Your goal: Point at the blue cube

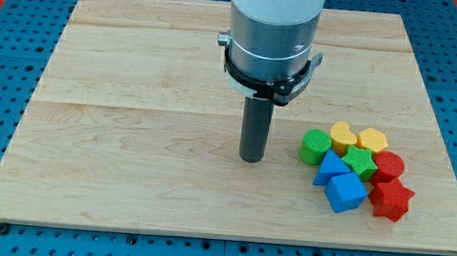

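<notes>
On the wooden board (131, 120), the blue cube (345, 192) sits lower right, nearest us in the cluster, touching the red star (391, 199). We have no jaws; our tip (251, 158) rests mid-frame, well apart from it. Pointing remains undone.

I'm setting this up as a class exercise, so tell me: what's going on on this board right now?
A robot arm with a dark rod is meant to point at the blue cube. My tip rests on the wooden board, to the view's left of a tight cluster of blocks and touching none. The blue cube sits at the cluster's lower edge, beside a red star.
</notes>
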You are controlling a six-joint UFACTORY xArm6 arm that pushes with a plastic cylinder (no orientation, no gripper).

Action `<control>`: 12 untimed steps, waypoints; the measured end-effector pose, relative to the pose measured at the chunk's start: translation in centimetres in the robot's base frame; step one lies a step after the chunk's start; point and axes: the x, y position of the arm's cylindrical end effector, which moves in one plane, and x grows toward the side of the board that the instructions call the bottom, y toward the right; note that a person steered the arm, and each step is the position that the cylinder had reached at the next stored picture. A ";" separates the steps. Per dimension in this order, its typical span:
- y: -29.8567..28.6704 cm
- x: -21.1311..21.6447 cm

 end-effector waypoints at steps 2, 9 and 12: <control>0.0 0.0; -16.8 1.6; -17.5 1.9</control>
